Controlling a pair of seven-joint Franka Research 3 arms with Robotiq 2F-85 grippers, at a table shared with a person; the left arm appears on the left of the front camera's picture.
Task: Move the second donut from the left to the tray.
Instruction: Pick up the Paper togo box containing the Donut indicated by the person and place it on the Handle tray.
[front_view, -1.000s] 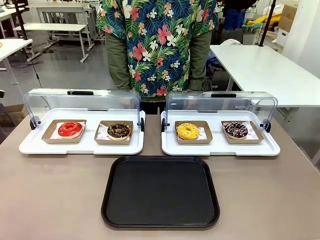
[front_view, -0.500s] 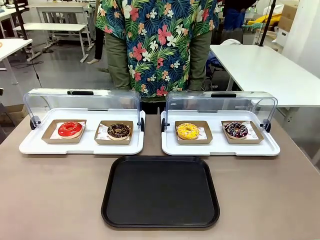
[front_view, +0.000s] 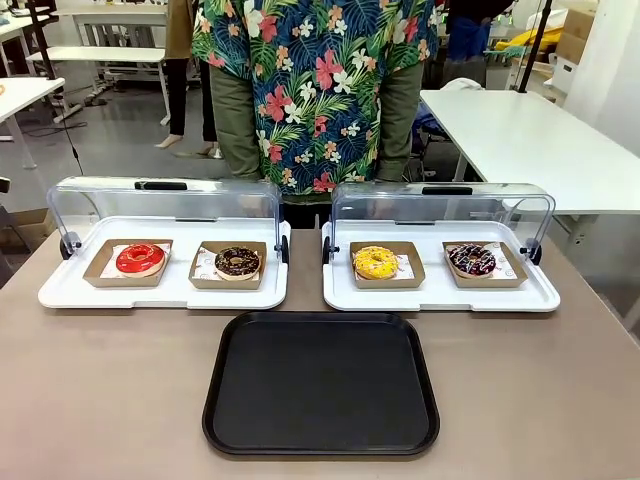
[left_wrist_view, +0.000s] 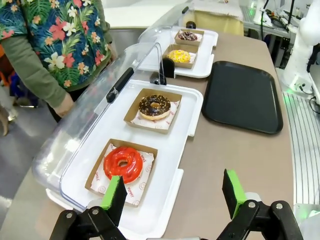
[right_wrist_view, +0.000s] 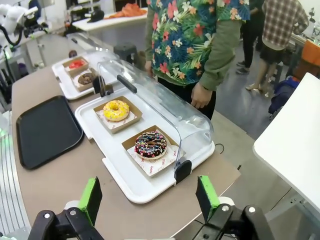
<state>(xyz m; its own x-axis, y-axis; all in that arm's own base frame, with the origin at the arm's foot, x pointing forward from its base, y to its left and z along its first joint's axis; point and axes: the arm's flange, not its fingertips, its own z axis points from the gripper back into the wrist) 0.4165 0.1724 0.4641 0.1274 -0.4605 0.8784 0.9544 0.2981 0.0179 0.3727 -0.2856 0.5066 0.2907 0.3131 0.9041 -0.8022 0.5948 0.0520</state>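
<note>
Count: 1 black tray, 2 white trays w/ clear lids tipped back, 4 donuts, 4 brown card holders (1 per donut), 1 person, 2 grippers.

L to R, all placed off the black tray:
- The left white tray sits just past its far-left corner.
- On it, the red donut is farthest out to the left.
- Next is the choc sprinkle donut, in its holder, beyond the black tray's far-left corner and apart from it.
- The right white tray sits just past the far-right corner.
- On it are the yellow donut, then the dark donut w/ pink-white sprinkles.
- The person in floral shirt stands on the far side, opposite the black tray's middle.

Left gripper: jaws wide, nothing btwn the pads. In the left wrist view, the choc sprinkle donut lies ahead of the fingers and well apart. It is past the red donut, which is near one finger. The black tray is off to that view's right.

Right gripper: also wide, empty. It is at the table end past the dark donut, w/ the black tray at that view's left.
</note>
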